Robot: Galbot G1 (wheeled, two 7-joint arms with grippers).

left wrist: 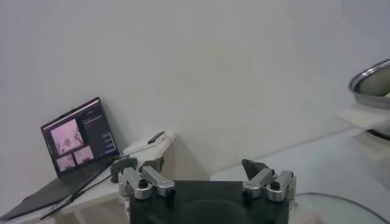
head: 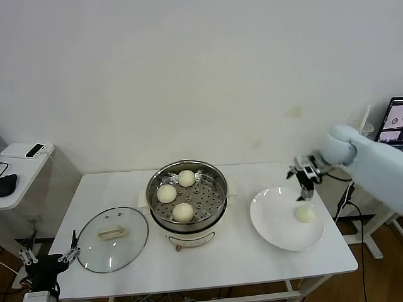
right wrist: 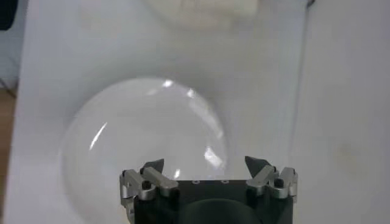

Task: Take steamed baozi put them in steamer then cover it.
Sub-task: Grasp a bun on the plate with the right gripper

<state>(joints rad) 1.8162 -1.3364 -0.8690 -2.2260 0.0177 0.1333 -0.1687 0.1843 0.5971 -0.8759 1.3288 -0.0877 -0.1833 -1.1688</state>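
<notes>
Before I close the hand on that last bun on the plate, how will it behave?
The bun looks soft and puffy, so it will probably dent under a hard squeeze. It is round and lies loose on the smooth white plate, so a nudge may roll or slide it. The right hand is open above the plate's far edge, not yet touching the bun.

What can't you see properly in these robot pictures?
- Last bun: out of the right wrist view, which shows only bare plate.
- Steamer: cut by the left wrist view's edge.
- Laptop: cut by the head view's edge.
- Item on side shelf: too small.
</notes>
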